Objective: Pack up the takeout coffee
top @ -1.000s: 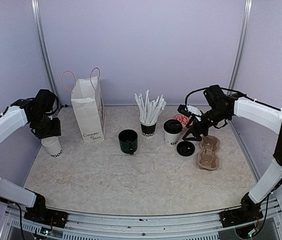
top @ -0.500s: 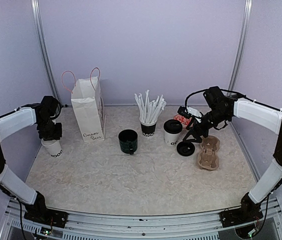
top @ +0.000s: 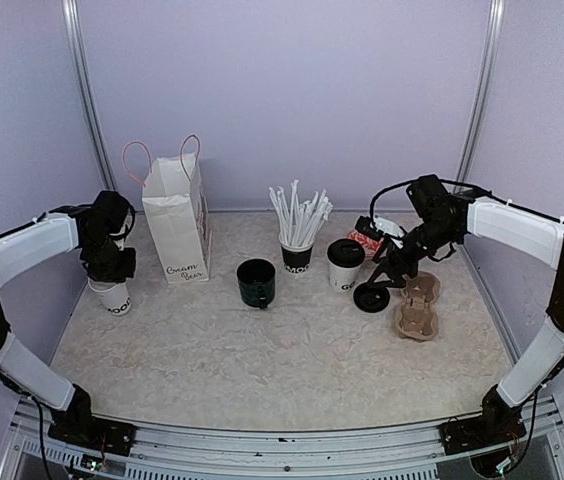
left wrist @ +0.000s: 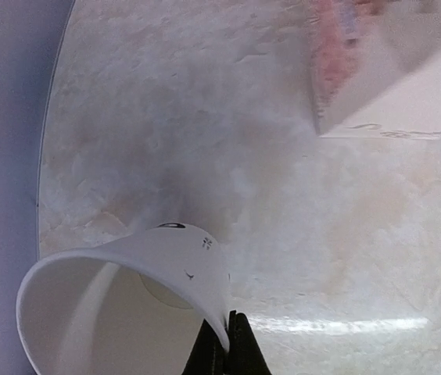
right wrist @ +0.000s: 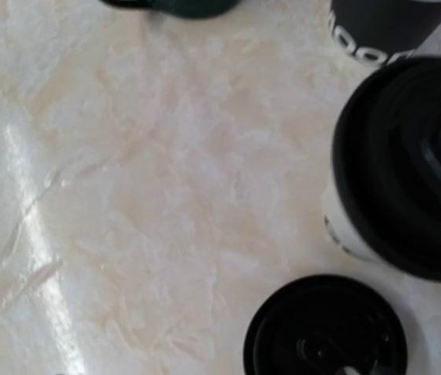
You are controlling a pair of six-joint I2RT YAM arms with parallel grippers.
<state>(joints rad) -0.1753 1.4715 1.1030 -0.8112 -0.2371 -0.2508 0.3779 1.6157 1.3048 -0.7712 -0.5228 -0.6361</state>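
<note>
The left gripper [left wrist: 224, 348] is pinching: its two black fingers are pressing together on the near rim of the small open white paper cup [left wrist: 127, 297], with the thin wall caught between them. This cup is showing a bare white inside and no lid, and in the top view black lettering is running near its base. It is sitting at the far left of the mottled beige table [top: 262, 370], close to the side wall. Just to its right, apart from it, the white paper carrier bag with pink handles and handwriting on its side [top: 177, 215] is standing upright.

The right gripper [top: 384, 278] is hanging with its fingers spread and gripping nothing, well up in the air near the loose round black lid [right wrist: 326, 332], which is lying flat on the table. Just beside that lid the small lidded white paper cup [right wrist: 404, 164] is standing upright, wearing a black lid, with black letters low on its side.

Near it on the left, the black cup of white straws [top: 297, 255] is standing, and further left the squat dark green mug [top: 256, 282]. The brown moulded-pulp cup carrier [top: 417, 305] is lying just right of the loose lid. A small red-and-white thing [top: 365, 238] is lying behind the lidded cup, too small to make out. The bag, the mug and the straw cup are standing between the two white cups.
</note>
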